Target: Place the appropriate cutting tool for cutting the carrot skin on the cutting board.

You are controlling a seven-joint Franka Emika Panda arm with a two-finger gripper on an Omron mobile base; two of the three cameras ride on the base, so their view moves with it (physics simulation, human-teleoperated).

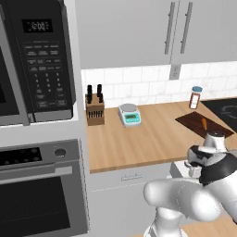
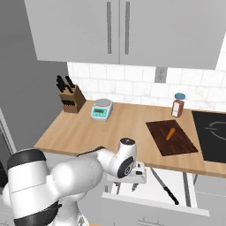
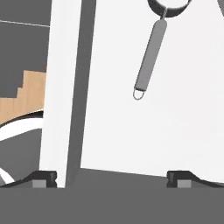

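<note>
A slim tool with a grey handle and a dark ringed head lies on the white floor of an open drawer. From the right base view a separate knife shows as a thin grey blade ending in a black handle. My gripper hangs over the drawer's left part, open, with its fingertips wide apart and nothing between them. The tool lies ahead of the fingers, apart from them. The dark brown cutting board lies on the counter with the small orange carrot on it; board and carrot also appear at the right.
A knife block, a kitchen scale and a spice jar with a blue cap stand along the back wall. A black cooktop lies right of the board. The oven and microwave are at the left.
</note>
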